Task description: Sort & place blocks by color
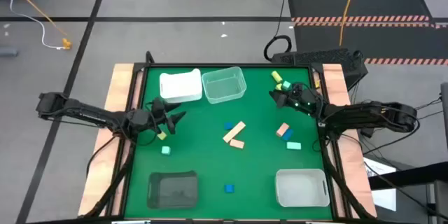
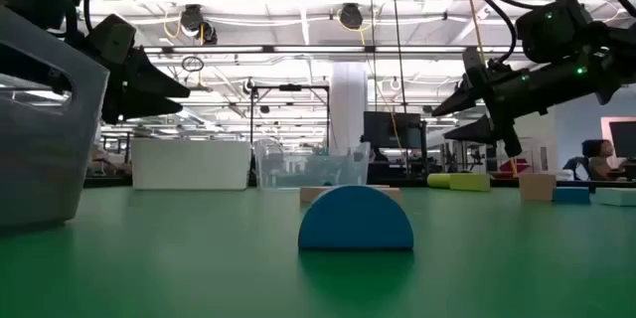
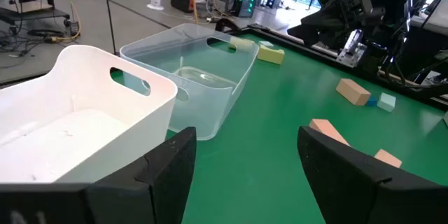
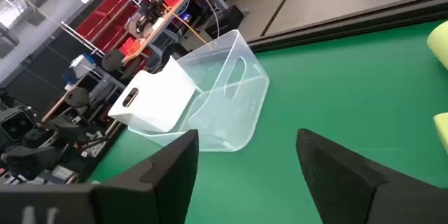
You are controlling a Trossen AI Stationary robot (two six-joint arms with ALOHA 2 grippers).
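Small blocks lie flat and scattered on the green table. Two yellow-green ones (image 1: 281,80) sit near the far right, beside my right gripper (image 1: 276,96). Tan bars (image 1: 235,134) and a blue cube (image 1: 229,125) lie mid-table. A salmon block (image 1: 283,130) and a teal block (image 1: 293,144) lie right of them. A yellow-green (image 1: 162,135) and a mint block (image 1: 166,150) lie near my left gripper (image 1: 173,114). A blue block (image 1: 229,188) sits by the near edge and fills the low view's centre (image 2: 356,219). Both grippers are open, hover above the table and hold nothing (image 3: 245,161) (image 4: 245,161).
A white bin (image 1: 180,87) and a clear bin (image 1: 224,85) stand side by side at the far edge. A dark bin (image 1: 172,189) stands near left and a pale bin (image 1: 302,187) near right. Wooden rails (image 1: 119,98) border the table.
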